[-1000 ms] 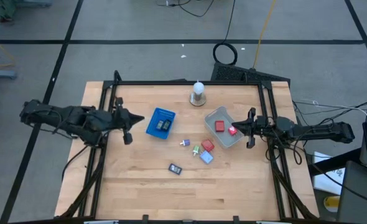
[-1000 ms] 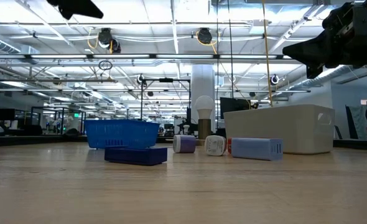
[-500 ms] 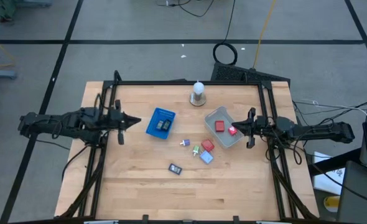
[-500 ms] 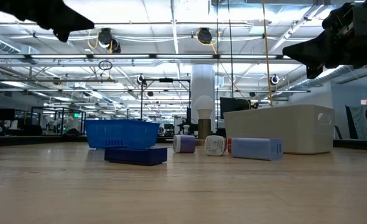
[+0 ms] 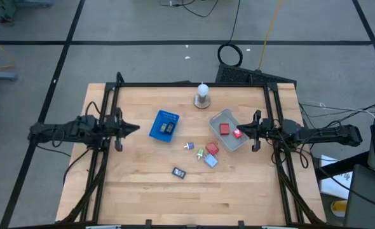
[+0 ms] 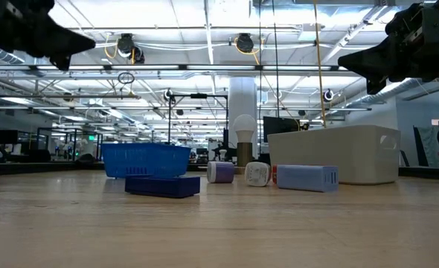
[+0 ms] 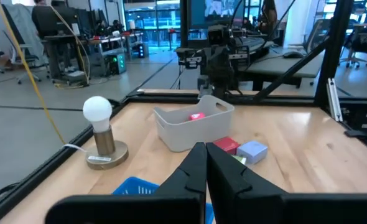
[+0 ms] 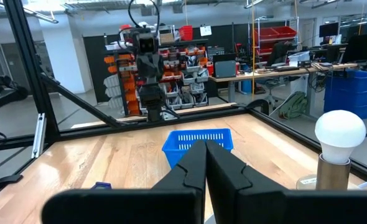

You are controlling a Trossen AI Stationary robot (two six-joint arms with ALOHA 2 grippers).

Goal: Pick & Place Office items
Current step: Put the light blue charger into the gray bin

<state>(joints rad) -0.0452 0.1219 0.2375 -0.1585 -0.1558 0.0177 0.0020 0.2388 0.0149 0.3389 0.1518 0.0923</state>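
Note:
Loose office items lie mid-table in the high view: a purple-white bit [image 5: 189, 146], a green bit [image 5: 201, 153], a red block [image 5: 212, 149], a blue block [image 5: 210, 159] and a dark rectangular piece [image 5: 178, 172]. Two dark pieces lie in the blue mesh basket [image 5: 164, 125]. Two red pieces lie in the clear grey tray [image 5: 227, 121]. My left gripper [image 5: 135, 128] is shut and hovers left of the basket. My right gripper [image 5: 243, 131] is shut and hovers over the tray's right rim.
A white bulb on a round base [image 5: 203, 95] stands near the far edge, behind the tray. Black frame rails [image 5: 108, 108] run along the table's left and right sides. Bare wood stretches across the near half of the table, around the dark piece.
My left arm has drawn back toward the table's left edge, away from the blue basket, and its gripper shows lower in the low view. The right arm and all the items have kept still.

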